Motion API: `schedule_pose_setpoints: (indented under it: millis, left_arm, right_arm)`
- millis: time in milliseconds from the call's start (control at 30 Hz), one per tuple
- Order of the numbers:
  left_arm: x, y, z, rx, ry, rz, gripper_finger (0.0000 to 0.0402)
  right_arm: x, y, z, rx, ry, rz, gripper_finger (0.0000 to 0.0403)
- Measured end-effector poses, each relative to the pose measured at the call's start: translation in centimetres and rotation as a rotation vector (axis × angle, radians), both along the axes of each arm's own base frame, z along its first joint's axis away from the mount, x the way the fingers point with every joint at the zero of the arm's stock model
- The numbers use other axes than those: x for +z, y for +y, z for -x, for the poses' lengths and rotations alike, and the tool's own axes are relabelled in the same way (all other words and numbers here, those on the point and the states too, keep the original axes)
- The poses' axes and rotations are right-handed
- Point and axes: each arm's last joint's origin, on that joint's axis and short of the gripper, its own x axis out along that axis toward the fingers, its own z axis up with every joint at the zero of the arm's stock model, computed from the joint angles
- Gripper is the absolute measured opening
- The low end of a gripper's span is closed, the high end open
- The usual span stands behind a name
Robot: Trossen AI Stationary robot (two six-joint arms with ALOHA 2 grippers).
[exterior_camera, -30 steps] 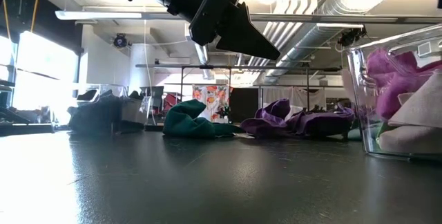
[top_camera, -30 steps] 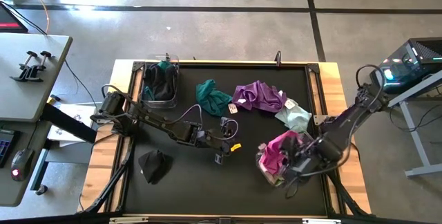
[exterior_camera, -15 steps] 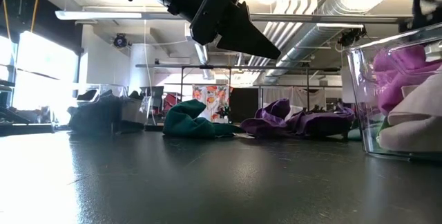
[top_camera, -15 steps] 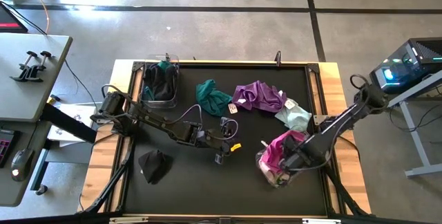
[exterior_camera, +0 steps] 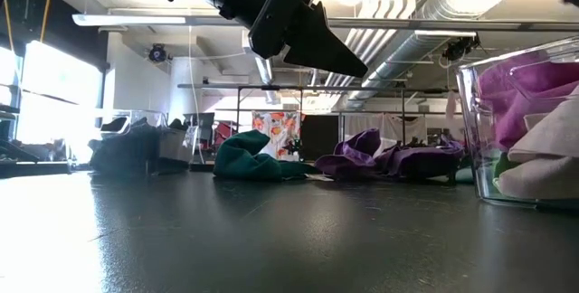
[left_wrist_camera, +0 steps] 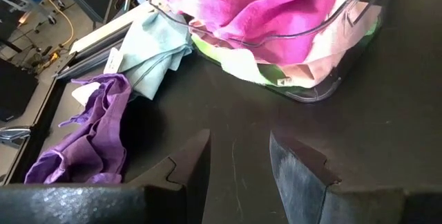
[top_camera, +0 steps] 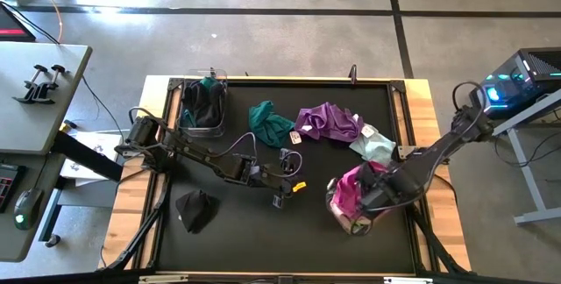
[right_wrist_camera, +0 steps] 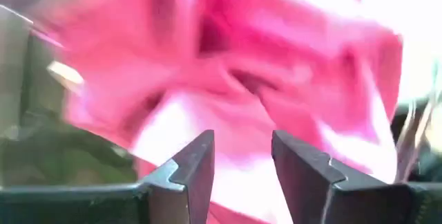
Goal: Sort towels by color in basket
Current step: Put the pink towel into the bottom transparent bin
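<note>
Nearest the front edge of the black matte table (top_camera: 263, 231), a black towel (top_camera: 195, 209) lies alone in a crumpled, pointed heap. Just beyond it the left gripper (top_camera: 285, 192) hangs over bare tabletop in the middle, its dark angular fingers (left_wrist_camera: 190, 172) parted with nothing between them. On the right, a clear plastic basket (top_camera: 337, 214) with rounded glossy walls holds soft bunched cloths: a magenta towel (top_camera: 355, 188) on top, with pale pink and lime green folds pressed against the wall below. The right gripper (right_wrist_camera: 242, 165) is over this basket, fingers released, a gap showing between them and the magenta fabric filling the view just beyond; nothing is gripped. Farther back, a mint towel (top_camera: 375, 148) lies loosely folded just beside the basket, a purple towel (top_camera: 329, 122) spreads in rumpled ridges, and a teal towel (top_camera: 267, 122) sits in a rounded mound. At the far left, a second clear basket (top_camera: 203, 126) holds dark black and teal cloths.
</note>
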Motion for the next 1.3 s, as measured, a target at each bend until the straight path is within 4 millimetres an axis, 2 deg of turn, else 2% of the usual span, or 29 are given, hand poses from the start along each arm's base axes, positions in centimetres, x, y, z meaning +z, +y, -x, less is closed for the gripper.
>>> schedule_pose_setpoints:
  millis: [133,267,367,467,667,933,1033,1100,1167,1300]
  left_arm:
    - [0.0,0.0,0.0,0.002,-0.001,0.004,0.0136]
    - [0.0,0.1,0.0,0.004,-0.001,0.004,0.0136]
    - [0.0,0.2,0.0,0.011,0.000,0.009,0.0136]
    - [0.0,0.3,0.0,0.015,0.004,0.011,0.0136]
    - [-0.1,0.3,0.0,0.016,0.005,0.011,0.0136]
    - [-0.1,0.4,0.0,0.021,0.003,0.017,0.0136]
    - [-0.1,0.4,-0.1,0.020,0.004,0.013,0.0136]
    - [-0.1,0.5,-0.1,0.020,0.004,0.009,0.0136]
    - [-0.1,0.5,-0.1,0.021,0.005,0.009,0.0136]
    - [-0.1,0.6,-0.1,0.024,0.005,0.012,0.0136]
  right_arm:
    - [1.8,-0.2,-1.1,0.099,-0.160,0.116,0.0144]
    - [1.6,-1.8,-2.5,0.065,-0.236,0.213,0.0144]
    - [0.3,-3.4,-3.2,0.058,-0.190,0.225,0.0144]
    - [-1.1,-4.3,-3.0,0.070,-0.087,0.168,0.0144]
    - [-3.4,-3.1,-1.9,0.067,-0.017,0.058,0.0144]
    - [-10.3,-2.3,-0.1,0.060,-0.055,-0.055,0.0144]
    - [-11.5,-2.5,0.2,0.079,-0.088,-0.059,0.0144]
    - [-11.2,-2.5,0.1,0.086,-0.075,-0.059,0.0144]
    - [-10.0,-2.3,-0.3,0.106,-0.045,-0.041,0.0144]
    - [-5.7,-1.2,-1.1,0.151,-0.043,-0.018,0.0144]
